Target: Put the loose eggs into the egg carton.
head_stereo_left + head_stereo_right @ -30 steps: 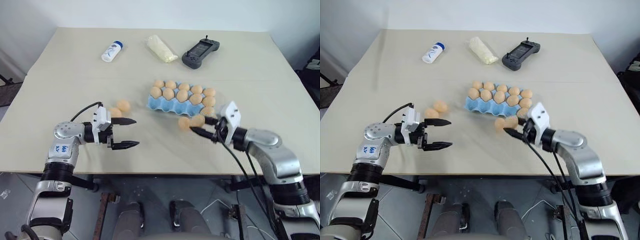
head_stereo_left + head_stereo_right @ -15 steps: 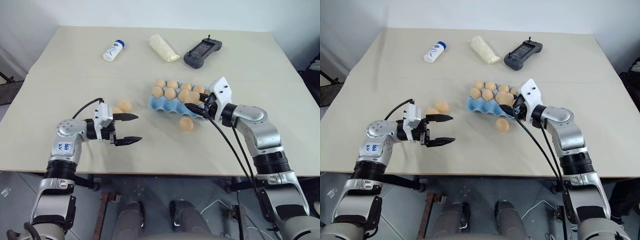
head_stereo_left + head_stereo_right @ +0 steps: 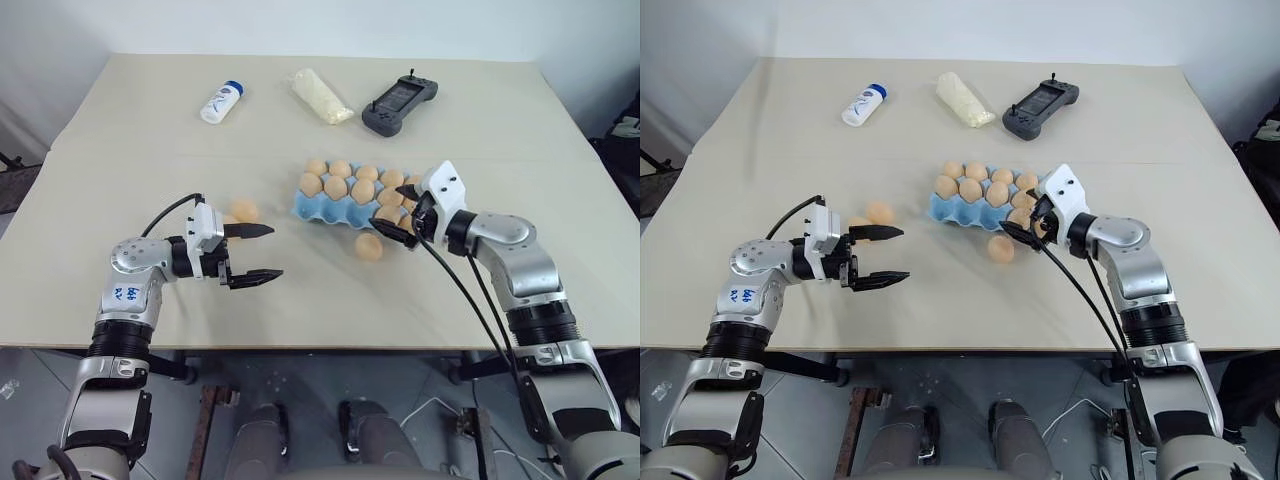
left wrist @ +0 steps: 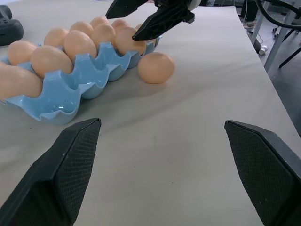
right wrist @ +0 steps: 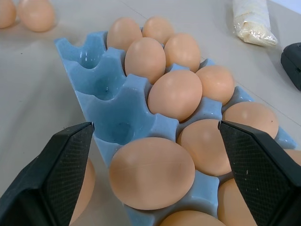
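Observation:
The light blue egg carton [image 3: 309,211] lies mid-table with several tan eggs in its cups; cups at its near-left end are empty [image 5: 104,86]. My right gripper [image 3: 397,213] stands open over the carton's near-right end, its fingers [image 5: 56,174] either side of an egg [image 5: 152,172] resting in a cup. One loose egg [image 3: 369,246] lies on the table just in front of the carton, beside that gripper. Two more loose eggs [image 3: 243,210] lie left of the carton, just beyond my left gripper [image 3: 275,251], which is open and empty.
Along the far side of the table [image 3: 480,300] lie a white bottle [image 3: 222,102], a clear bag of white material [image 3: 320,97] and a black handheld controller [image 3: 399,103]. The table's near edge runs just below both arms.
My right gripper carried an egg from the table in front of the carton to its near-right end and opened; the egg now sits in a cup. The left gripper stayed put.

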Action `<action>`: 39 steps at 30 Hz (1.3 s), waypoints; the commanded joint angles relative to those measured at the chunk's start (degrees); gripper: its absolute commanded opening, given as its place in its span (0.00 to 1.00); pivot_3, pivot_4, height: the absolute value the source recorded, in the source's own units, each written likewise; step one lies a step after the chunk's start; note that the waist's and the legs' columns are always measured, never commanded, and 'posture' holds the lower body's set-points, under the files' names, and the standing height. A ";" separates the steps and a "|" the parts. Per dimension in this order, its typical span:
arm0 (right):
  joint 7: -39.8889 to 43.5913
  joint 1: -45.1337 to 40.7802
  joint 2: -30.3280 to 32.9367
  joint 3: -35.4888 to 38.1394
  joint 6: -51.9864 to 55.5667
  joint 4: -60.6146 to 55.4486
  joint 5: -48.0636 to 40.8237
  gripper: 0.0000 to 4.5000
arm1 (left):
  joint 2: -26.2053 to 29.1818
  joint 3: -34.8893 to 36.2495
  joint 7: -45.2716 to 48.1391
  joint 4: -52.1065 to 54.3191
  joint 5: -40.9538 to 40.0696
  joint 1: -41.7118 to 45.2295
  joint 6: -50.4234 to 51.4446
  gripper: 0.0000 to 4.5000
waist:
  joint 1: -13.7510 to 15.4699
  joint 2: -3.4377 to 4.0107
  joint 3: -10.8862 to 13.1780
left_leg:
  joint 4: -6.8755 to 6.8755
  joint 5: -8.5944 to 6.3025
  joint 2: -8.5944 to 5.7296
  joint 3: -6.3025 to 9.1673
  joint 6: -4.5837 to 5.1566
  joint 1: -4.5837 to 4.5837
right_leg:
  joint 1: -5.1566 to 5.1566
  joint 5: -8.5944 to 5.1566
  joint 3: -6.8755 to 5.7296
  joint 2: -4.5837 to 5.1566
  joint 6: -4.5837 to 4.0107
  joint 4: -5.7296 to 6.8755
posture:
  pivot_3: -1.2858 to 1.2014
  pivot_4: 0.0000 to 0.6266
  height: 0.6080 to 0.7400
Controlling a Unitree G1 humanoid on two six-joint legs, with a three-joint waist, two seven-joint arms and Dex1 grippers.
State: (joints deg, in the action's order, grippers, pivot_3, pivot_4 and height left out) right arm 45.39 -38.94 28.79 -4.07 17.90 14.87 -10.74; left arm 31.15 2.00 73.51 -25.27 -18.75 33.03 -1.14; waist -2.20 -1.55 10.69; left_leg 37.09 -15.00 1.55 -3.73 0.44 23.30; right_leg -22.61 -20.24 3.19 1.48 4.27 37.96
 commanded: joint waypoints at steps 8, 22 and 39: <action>10.23 9.39 7.37 7.91 5.86 -14.93 -11.46 0.99 | -0.85 2.18 -0.82 1.39 -2.17 0.64 -1.64 1.00 | 0.60 0.00 0.00 | -0.05 -0.02 0.01 0.03 0.01 0.01 | 0.05 0.00 -0.04 0.00 0.00 -0.12 | 0.52 0.24 1.00; 22.02 28.89 18.54 17.82 7.21 -19.74 -20.51 0.99 | -1.47 3.53 -1.85 3.77 -4.02 -1.56 -1.31 1.00 | 0.33 0.00 0.00 | 0.02 -0.03 0.01 0.00 0.04 -0.09 | 0.14 0.01 0.01 -0.01 0.01 -0.07 | 0.52 0.24 1.00; 5.01 19.66 2.78 5.73 3.42 -20.60 -11.84 0.99 | -0.50 3.60 0.13 1.52 -3.97 -1.60 -2.24 1.00 | 0.56 0.00 0.00 | 0.02 -0.01 -0.01 0.03 0.02 -0.07 | 0.11 0.01 0.00 0.02 0.01 -0.07 | 0.52 0.24 1.00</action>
State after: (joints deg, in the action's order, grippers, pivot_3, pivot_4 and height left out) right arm 52.29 -18.47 31.92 1.16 23.27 -5.82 -23.64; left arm 30.22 4.55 73.41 -24.11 -22.02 31.01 -2.49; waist -1.64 -1.55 10.69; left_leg 37.10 -15.00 1.53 -3.71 0.46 23.23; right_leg -22.50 -20.23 3.18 1.50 4.28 37.89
